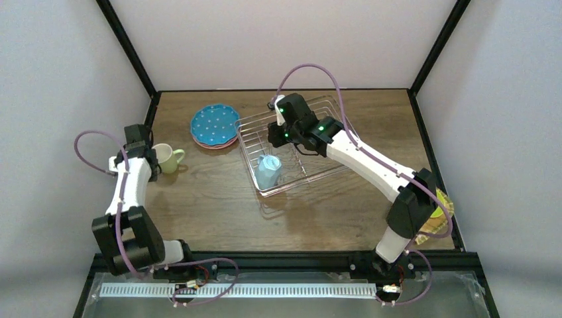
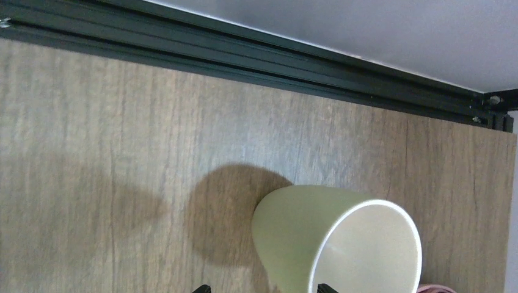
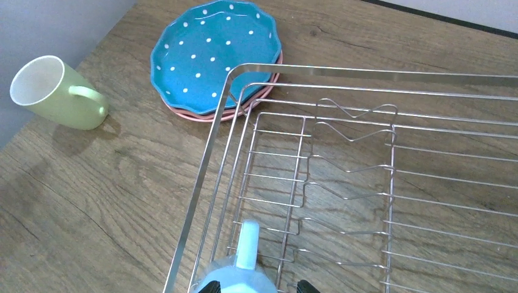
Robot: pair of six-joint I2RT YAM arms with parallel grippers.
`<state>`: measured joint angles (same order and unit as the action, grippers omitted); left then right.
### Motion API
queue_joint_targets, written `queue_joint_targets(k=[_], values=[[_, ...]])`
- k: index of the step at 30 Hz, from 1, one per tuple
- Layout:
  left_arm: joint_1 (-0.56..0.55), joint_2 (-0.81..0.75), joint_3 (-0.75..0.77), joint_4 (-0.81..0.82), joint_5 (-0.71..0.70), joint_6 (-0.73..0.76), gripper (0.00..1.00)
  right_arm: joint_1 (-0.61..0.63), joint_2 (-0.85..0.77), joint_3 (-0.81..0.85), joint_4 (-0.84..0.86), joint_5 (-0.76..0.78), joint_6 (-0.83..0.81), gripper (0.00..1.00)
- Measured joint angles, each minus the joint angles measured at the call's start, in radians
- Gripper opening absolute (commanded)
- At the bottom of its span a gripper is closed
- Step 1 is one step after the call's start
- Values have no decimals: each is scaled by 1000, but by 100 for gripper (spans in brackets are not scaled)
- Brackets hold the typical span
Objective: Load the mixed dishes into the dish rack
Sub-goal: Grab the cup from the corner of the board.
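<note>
Left side: I have the left gripper [image 2: 262, 289] low over the table [image 1: 219, 212] with its jaws spread wide and nothing in them. Only the two fingertips show at the bottom edge of the wrist view. The green mug [image 2: 330, 244] sits on the table right in front of the gripper, outside the dish rack [image 3: 366, 72]. Its rim lies mostly to the right of the gap between the fingers in the wrist view. From overhead its handle points away from the arm, toward the middle of the table. I cannot tell whether either finger touches it.

Right side: the right gripper [image 3: 255, 287] hangs over the left part of the rack. Its jaws are apart and not clamped. The blue mug [image 1: 268, 170] lies inside the rack near its front left corner, handle toward the camera in the wrist view. One fingertip is clear of it; I cannot tell about the other.

Still on the table: the blue dotted plate [image 1: 214, 124] is stacked on a pink plate [image 3: 244, 110], just beside the rack's far left corner.
</note>
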<state>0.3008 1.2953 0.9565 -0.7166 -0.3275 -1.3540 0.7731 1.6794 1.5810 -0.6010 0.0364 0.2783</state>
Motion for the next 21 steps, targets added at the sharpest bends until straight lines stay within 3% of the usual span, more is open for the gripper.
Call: queue_joint_targets(k=[8,21], values=[[48,92,48,78,62,140,100,0,49,29,5,-1,-13,71],[52,177,71,138,143,243,100,0,89,55,10,-7,-13,71]])
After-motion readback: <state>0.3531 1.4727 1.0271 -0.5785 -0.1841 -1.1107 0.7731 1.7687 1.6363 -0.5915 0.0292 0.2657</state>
